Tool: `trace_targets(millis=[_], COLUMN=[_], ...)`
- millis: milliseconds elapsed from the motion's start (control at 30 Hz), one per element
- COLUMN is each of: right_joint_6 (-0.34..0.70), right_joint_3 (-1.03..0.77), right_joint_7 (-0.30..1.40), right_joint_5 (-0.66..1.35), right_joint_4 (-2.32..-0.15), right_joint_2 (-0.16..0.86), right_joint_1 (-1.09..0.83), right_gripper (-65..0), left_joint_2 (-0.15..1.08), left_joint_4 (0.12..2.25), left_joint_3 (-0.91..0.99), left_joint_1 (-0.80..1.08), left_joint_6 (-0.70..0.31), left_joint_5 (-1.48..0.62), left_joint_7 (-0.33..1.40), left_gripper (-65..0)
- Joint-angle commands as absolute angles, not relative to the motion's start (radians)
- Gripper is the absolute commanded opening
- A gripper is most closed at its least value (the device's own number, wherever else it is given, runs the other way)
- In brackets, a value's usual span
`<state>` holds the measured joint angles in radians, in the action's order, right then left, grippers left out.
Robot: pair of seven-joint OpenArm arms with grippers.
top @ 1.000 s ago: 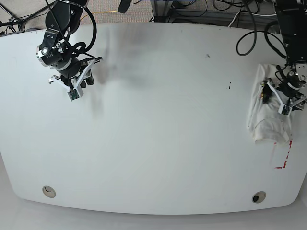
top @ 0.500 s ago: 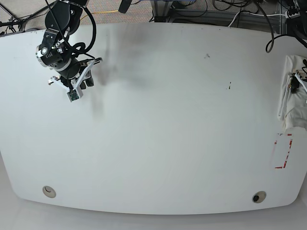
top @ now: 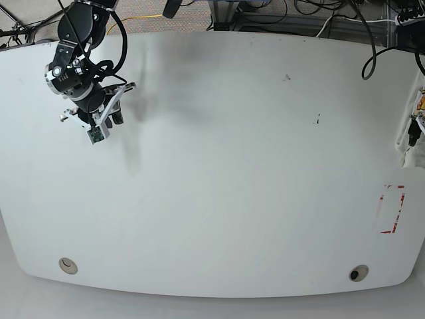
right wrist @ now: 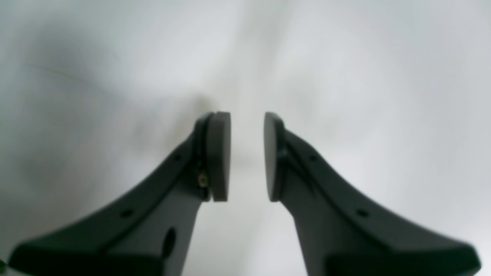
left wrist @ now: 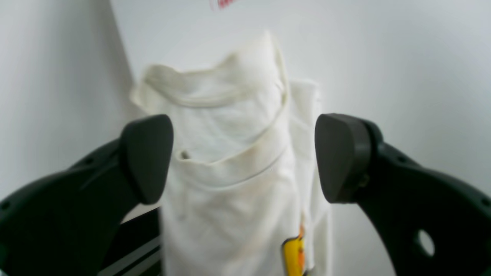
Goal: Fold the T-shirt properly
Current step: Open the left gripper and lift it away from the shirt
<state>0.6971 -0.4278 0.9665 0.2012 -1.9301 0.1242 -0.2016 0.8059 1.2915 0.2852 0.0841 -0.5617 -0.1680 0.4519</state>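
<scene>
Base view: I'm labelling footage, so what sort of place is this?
Probably a robotics lab: a bare white table, cables on the floor behind it, and a robot arm over it.

Counter (top: 219,166) is open white surface across nearly its whole width, free passage anywhere in the middle. Obstacles sit at the edges only: right gripper (top: 99,123) hangs over the far-left corner, the folded T-shirt (top: 413,126) bunches at the right edge with the left gripper (left wrist: 243,157) straddling it. Red tape marks (top: 392,209) and two small holes (top: 358,273) near the front edge lie flat. Cables (top: 345,26) run behind the counter's back edge.
</scene>
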Motion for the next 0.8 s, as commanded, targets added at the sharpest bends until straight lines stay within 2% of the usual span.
trace_targets(millis=[0,167,367,633,767], right_joint_6=[0.698,0.698,0.698,0.698,0.698], right_joint_3=[-0.43,-0.45,-0.461,-0.472,-0.503], right_joint_7=[0.905,0.897,0.799,0.61,0.476], right_joint_5=[0.213,0.211,0.208,0.048,0.044], right_joint_4=[-1.952,-1.948,-1.948,-1.929,-1.923], right_joint_2=[0.127,0.127,0.127,0.097,0.091], right_joint_1=[-0.199,-0.2,-0.2,-0.223,-0.297], right_gripper=[-51.4,-51.4,-51.4,-51.4,-51.4], left_joint_2=[0.769,0.621,0.412,0.197,0.134], left_joint_4=[1.428,1.655,1.821,1.853,1.857], left_joint_3=[0.326,0.38,0.306,0.2,0.191], left_joint_1=[0.082,0.113,0.116,0.139,0.229], left_joint_6=[-0.547,-0.539,-0.498,-0.473,-0.447], left_joint_5=[-0.162,-0.157,-0.025,0.137,0.151], left_joint_7=[0.473,0.533,0.533,0.515,0.363], left_gripper=[-10.8,-10.8,-11.0,-11.0,-14.7])
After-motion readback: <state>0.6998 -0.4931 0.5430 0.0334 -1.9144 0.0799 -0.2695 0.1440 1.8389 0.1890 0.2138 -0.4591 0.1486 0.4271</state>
